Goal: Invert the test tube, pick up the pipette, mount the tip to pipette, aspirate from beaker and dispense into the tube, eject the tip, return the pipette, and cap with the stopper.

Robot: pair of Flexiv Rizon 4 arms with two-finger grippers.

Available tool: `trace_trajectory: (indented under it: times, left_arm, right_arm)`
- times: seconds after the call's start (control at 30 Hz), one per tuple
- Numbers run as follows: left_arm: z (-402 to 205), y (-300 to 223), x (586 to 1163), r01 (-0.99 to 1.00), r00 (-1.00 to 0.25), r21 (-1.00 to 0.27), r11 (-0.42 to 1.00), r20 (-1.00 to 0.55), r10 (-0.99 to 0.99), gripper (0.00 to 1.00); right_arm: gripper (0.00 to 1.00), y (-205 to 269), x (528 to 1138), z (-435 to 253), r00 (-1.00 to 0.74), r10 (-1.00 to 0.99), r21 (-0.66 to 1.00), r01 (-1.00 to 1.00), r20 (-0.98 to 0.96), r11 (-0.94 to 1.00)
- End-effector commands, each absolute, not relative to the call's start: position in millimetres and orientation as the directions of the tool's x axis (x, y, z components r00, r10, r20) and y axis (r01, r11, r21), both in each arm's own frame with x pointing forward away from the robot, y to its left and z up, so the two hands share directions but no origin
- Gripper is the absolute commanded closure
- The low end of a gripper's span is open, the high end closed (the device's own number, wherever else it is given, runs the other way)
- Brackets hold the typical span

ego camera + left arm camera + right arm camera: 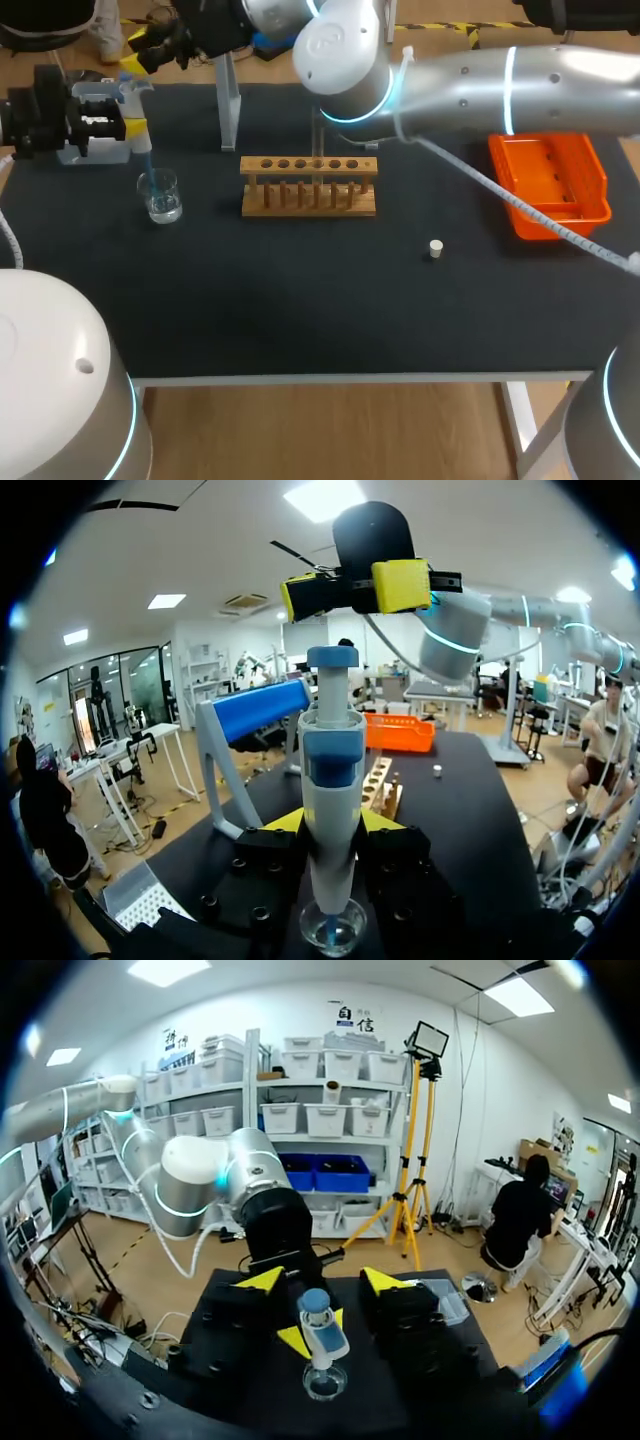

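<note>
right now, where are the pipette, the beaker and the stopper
pipette (332, 840), left wrist view, on its white body
beaker (160, 197), head view, on its glass wall
stopper (436, 248), head view, on its top

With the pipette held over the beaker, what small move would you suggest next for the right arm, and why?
Probably lower the right gripper straight onto the plunger. The left gripper holds the pipette upright with its tip in the beaker, and the right gripper hangs just above the plunger, apart from it.
</note>
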State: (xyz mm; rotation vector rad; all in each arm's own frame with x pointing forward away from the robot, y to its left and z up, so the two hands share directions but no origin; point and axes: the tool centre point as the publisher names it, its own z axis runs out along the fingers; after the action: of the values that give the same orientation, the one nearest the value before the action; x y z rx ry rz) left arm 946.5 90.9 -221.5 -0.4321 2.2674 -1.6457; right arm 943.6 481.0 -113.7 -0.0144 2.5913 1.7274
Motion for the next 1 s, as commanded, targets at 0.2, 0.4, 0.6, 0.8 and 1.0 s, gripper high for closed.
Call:
trace_trajectory:
  times: [0.2,0.4,0.6,0.8,1.0]
  left_arm:
    - [-220.5,90.5,945.9,-0.065,-0.907,-0.952,0.299,-0.069,-0.416,1.00]
    - [-220.5,90.5,945.9,-0.065,-0.907,-0.952,0.299,-0.069,-0.416,1.00]
    - [-220.5,90.5,945.9,-0.065,-0.907,-0.952,0.299,-0.069,-0.416,1.00]
    - [-220.5,90.5,945.9,-0.065,-0.907,-0.952,0.299,-0.069,-0.416,1.00]
    - [-220.5,90.5,945.9,-0.065,-0.907,-0.952,0.299,-0.069,-0.416,1.00]
  right_arm:
    - [0.00,418.7,941.8,-94.1,-0.997,-0.043,0.916,-0.068,-0.056,0.396]
    - [0.00,371.7,949.8,-85.8,-0.997,-0.058,0.921,-0.077,-0.060,0.382]
    - [0.00,319.0,958.7,-79.2,-0.995,-0.063,0.928,-0.089,-0.070,0.362]
    - [0.00,265.2,967.4,-83.8,-0.994,-0.054,0.932,-0.110,-0.098,0.347]
    - [0.00,210.1,969.0,-111.6,-0.994,-0.009,0.934,-0.103,-0.106,0.342]
